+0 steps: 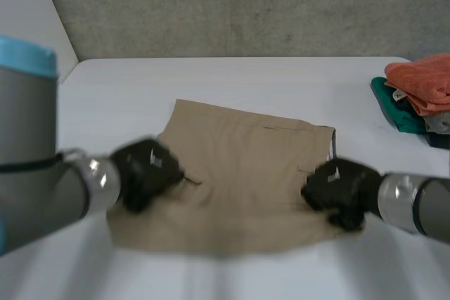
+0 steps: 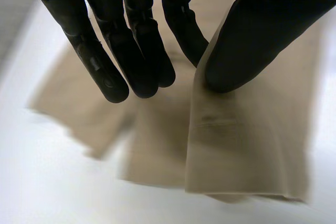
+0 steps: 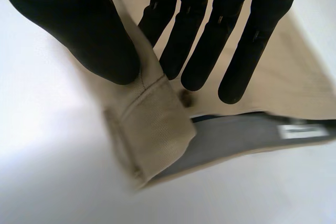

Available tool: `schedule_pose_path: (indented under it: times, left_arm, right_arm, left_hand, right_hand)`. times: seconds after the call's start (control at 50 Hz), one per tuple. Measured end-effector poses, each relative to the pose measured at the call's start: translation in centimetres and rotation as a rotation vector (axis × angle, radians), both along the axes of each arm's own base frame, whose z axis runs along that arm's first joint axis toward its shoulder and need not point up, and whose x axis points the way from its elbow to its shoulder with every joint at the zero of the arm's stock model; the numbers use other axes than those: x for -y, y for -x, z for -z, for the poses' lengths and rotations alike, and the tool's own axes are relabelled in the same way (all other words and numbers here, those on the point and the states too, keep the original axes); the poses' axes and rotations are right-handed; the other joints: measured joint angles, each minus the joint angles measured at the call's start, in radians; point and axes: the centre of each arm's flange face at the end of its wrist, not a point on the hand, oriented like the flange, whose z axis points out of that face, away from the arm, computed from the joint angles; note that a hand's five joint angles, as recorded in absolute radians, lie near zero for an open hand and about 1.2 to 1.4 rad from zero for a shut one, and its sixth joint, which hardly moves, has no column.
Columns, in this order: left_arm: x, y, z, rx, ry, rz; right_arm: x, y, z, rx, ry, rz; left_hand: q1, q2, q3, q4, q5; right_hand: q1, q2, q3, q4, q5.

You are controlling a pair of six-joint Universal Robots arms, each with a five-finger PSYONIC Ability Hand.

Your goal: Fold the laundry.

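Note:
A tan pair of shorts (image 1: 246, 173) lies partly folded on the white table (image 1: 281, 82), its near part lifted between my hands. My left hand (image 1: 144, 170) is at its left edge. In the left wrist view my left hand (image 2: 262, 30) pinches a raised fold of the tan cloth (image 2: 247, 145) between thumb and a finger, the other fingers straight. My right hand (image 1: 337, 187) is at the right edge, by the waistband. In the right wrist view my right hand (image 3: 79, 24) pinches the waistband (image 3: 152, 124) between thumb and fingers; the grey inner lining and a white label (image 3: 302, 129) show beside it.
A pile of folded clothes (image 1: 422, 89), orange on top of green and grey, sits at the table's far right edge. A concrete wall stands behind the table.

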Motion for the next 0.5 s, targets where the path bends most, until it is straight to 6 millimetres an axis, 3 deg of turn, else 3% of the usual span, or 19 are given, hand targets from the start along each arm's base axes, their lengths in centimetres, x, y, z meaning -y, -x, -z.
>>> schedule_pose_path:
  times: [0.02, 0.08, 0.12, 0.14, 0.18, 0.2, 0.22, 0.24, 0.28, 0.3, 0.36, 0.44, 0.48, 0.5]
  left_arm:
    - [3.4, 1.8, -0.5, -0.055, 0.124, -0.053]
    - [4.1, 2.2, -0.6, -0.070, 0.152, -0.064]
    - [9.6, 5.2, -1.8, -0.194, 0.335, -0.134]
    - [9.6, 5.2, -1.8, -0.194, 0.335, -0.134]
    - [12.3, 6.6, -2.3, -0.269, 0.413, -0.162]
    - [12.3, 6.6, -2.3, -0.269, 0.413, -0.162]
    - [14.2, 7.6, -2.5, -0.322, 0.460, -0.179]
    - [14.2, 7.6, -2.5, -0.322, 0.460, -0.179]
    - [17.2, 9.4, -2.2, -0.409, 0.520, -0.199]
    - [17.2, 9.4, -2.2, -0.409, 0.520, -0.199]
    - [19.6, 10.8, -0.9, -0.475, 0.559, -0.214]
    - [20.7, 11.5, 0.3, -0.506, 0.578, -0.223]
    - [21.1, 11.7, 1.1, -0.515, 0.580, -0.226]
    - [21.3, 11.9, 1.9, -0.519, 0.577, -0.230]
  right_arm:
    - [2.7, -0.7, -0.1, 0.088, 0.042, 0.100]
    - [3.5, -0.9, -0.1, 0.112, 0.055, 0.127]
    - [6.9, -1.7, -0.1, 0.218, 0.121, 0.243]
    - [6.9, -1.7, -0.1, 0.218, 0.121, 0.243]
    - [9.5, -2.2, -0.1, 0.292, 0.186, 0.325]
    - [9.5, -2.2, -0.1, 0.292, 0.186, 0.325]
    - [11.5, -2.7, 0.1, 0.346, 0.245, 0.385]
    - [11.5, -2.7, 0.1, 0.346, 0.245, 0.385]
    - [14.3, -3.5, 0.4, 0.408, 0.360, 0.454]
    - [14.3, -3.5, 0.4, 0.408, 0.360, 0.454]
    - [16.6, -4.4, 1.2, 0.450, 0.483, 0.499]
    - [18.1, -5.3, 2.2, 0.483, 0.575, 0.517]
    - [18.6, -5.7, 2.8, 0.495, 0.604, 0.514]
    - [19.0, -6.3, 3.7, 0.508, 0.640, 0.507]
  left_hand:
    - [0.000, 0.003, 0.003, 0.001, 0.000]
    - [0.000, 0.003, 0.004, 0.001, 0.000]
    - [0.000, 0.003, 0.004, 0.002, 0.000]
    - [0.000, 0.003, 0.004, 0.002, 0.000]
    - [0.000, 0.003, 0.004, 0.004, 0.000]
    - [0.000, 0.003, 0.004, 0.004, 0.000]
    - [0.000, 0.003, 0.004, 0.004, 0.000]
    - [0.000, 0.003, 0.004, 0.004, 0.000]
    - [0.000, 0.003, 0.004, 0.004, 0.000]
    - [0.000, 0.003, 0.004, 0.004, 0.000]
    - [0.000, 0.003, 0.004, 0.005, 0.000]
    - [-0.002, 0.000, 0.004, 0.004, -0.001]
    - [-0.027, -0.021, -0.020, -0.020, -0.018]
    - [-0.291, -0.282, -0.278, -0.261, -0.246]
  right_hand:
    - [0.013, 0.000, 0.000, 0.000, 0.002]
    - [0.013, 0.000, 0.000, 0.000, 0.002]
    - [0.013, 0.000, 0.000, 0.000, 0.003]
    - [0.013, 0.000, 0.000, 0.000, 0.003]
    - [0.013, 0.000, 0.000, 0.000, 0.007]
    - [0.013, 0.000, 0.000, 0.000, 0.007]
    - [0.013, 0.000, 0.000, 0.000, 0.011]
    - [0.013, 0.000, 0.000, 0.000, 0.011]
    - [0.013, 0.000, 0.000, 0.000, 0.011]
    - [0.013, 0.000, 0.000, 0.000, 0.011]
    - [0.013, 0.000, 0.000, 0.000, 0.011]
    - [0.008, -0.007, -0.007, -0.002, 0.009]
    - [-0.183, -0.216, -0.196, -0.196, -0.187]
    - [-0.467, -0.507, -0.493, -0.473, -0.472]
